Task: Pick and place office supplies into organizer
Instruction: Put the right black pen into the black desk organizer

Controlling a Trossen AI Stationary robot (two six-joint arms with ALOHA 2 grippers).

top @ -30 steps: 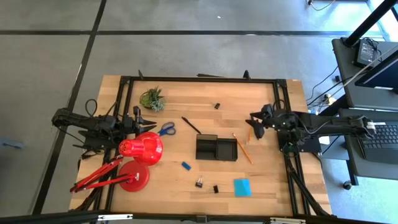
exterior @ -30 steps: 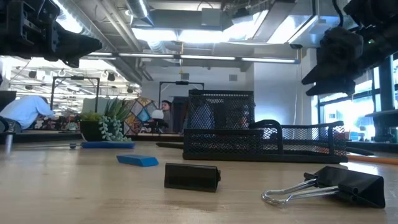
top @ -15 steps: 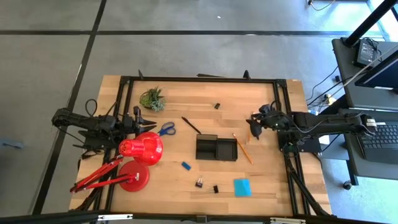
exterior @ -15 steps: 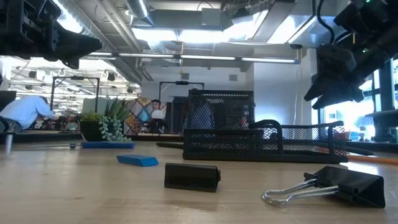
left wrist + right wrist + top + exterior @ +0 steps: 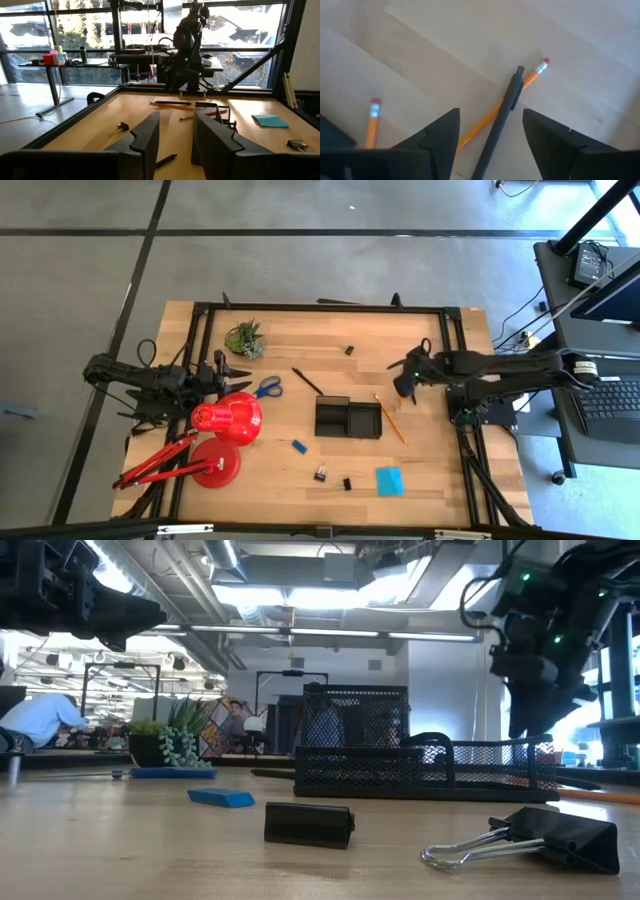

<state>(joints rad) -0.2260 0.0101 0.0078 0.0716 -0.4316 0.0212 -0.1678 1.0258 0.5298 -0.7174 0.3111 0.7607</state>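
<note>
Right gripper (image 5: 403, 383): lowered and turned downward since a second ago, now above a black pen (image 5: 501, 117) lying across an orange pencil (image 5: 485, 118) right of the organizer (image 5: 348, 418); fingers apart, empty. Left gripper (image 5: 243, 372): unmoved beside the red lamp (image 5: 226, 420), fingers parted, empty.

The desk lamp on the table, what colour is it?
The desk lamp is bright red, clearest in the high view.
</note>
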